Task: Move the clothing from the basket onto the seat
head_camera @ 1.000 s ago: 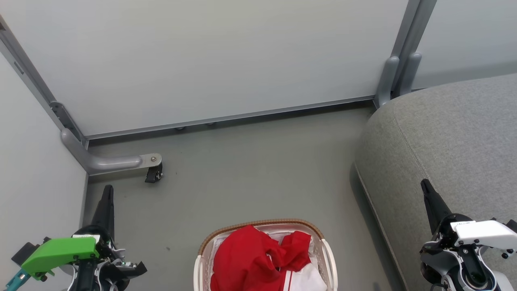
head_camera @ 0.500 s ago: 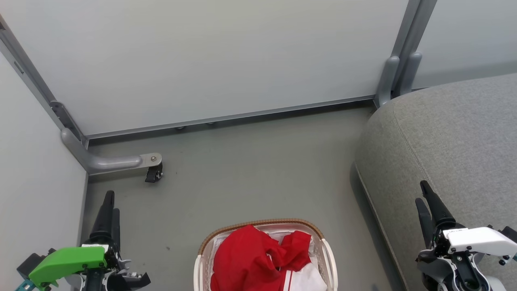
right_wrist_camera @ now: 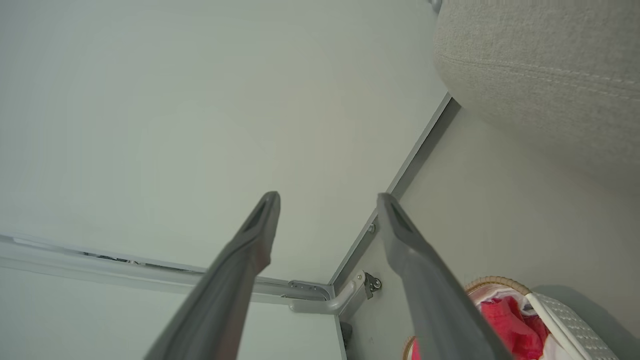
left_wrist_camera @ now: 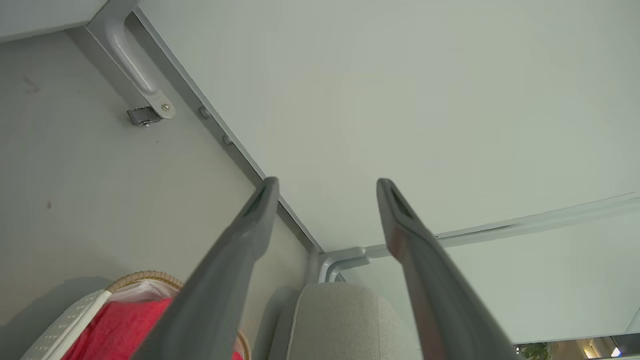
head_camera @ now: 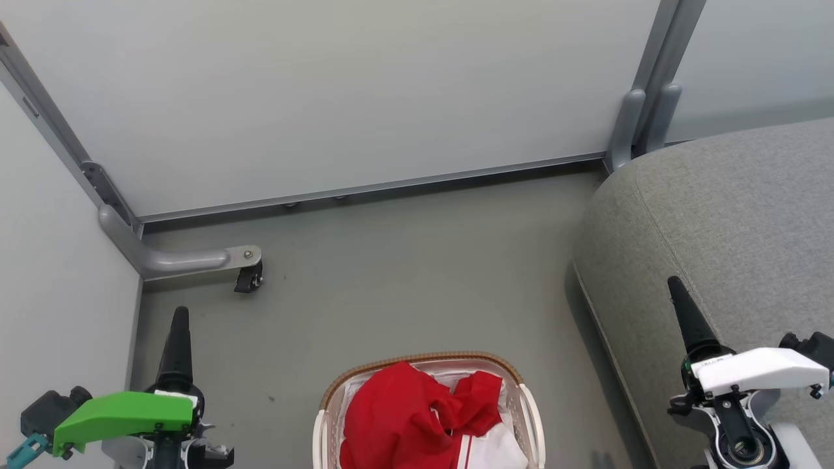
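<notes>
- Two grippers flank the basket (head_camera: 423,359): the left gripper (head_camera: 178,316) at near left over the floor (head_camera: 404,280), the right gripper (head_camera: 674,286) at near right over the seat (head_camera: 730,215).
- Both are parted with a clear gap between the fingers, and both are empty.
- Since half a second ago each has rolled, so one finger shows edge-on where two showed; the right tip reaches slightly farther.
- Red clothing (head_camera: 397,417) lies heaped in the basket, left of the seat, unmoved.
</notes>
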Controlling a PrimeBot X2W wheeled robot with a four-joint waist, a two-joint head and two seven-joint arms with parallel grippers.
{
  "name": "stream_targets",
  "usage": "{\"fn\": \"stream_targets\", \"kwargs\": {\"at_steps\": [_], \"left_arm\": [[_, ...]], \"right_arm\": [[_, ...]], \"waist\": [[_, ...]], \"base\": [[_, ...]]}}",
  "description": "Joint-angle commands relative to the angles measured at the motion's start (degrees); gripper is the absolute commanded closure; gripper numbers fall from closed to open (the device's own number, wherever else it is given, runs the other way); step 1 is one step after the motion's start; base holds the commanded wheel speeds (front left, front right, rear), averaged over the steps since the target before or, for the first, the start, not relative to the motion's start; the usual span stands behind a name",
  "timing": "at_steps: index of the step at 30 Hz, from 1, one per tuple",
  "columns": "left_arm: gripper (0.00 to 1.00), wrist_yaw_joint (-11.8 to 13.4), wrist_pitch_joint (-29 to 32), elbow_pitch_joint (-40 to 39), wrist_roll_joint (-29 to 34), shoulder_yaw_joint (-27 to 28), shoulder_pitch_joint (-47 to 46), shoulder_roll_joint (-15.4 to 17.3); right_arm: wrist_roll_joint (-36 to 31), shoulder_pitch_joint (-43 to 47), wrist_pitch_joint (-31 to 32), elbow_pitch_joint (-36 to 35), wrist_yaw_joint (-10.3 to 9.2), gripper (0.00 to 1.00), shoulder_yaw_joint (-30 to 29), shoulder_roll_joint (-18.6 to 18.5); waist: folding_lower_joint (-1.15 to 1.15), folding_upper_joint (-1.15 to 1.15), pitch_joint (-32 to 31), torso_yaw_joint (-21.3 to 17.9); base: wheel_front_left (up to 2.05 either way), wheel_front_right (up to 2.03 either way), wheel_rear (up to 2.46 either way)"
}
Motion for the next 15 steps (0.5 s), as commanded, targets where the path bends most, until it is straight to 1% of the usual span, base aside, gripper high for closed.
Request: {"fn": "stream_targets", "kwargs": {"at_steps": [1, 8, 15], "left_arm": [[0.00, -0.12, -0.67, -0.87, 3.14, -0.32, -0.92, 0.97], [0.00, -0.14, -2.26, -0.53, 11.99, -0.96, -0.40, 1.22], [0.00, 0.05, -3.69, -0.43, 19.30, -2.05, 0.12, 1.40]], "right_arm": [[-2.74, -2.07, -0.67, -0.95, 0.01, 0.00, 0.61, -0.85], [-9.84, -2.03, -2.24, -0.65, 0.01, 0.00, 2.04, -1.09], [-16.02, -2.07, -3.65, -0.20, 0.01, 0.00, 3.39, -1.33]], "waist": [[0.00, 0.00, 0.01, 0.02], [0.00, 0.00, 0.02, 0.05], [0.00, 0.00, 0.09, 0.03]], "base": [[0.00, 0.00, 0.00], [0.00, 0.00, 0.00], [0.00, 0.00, 0.00]]}}
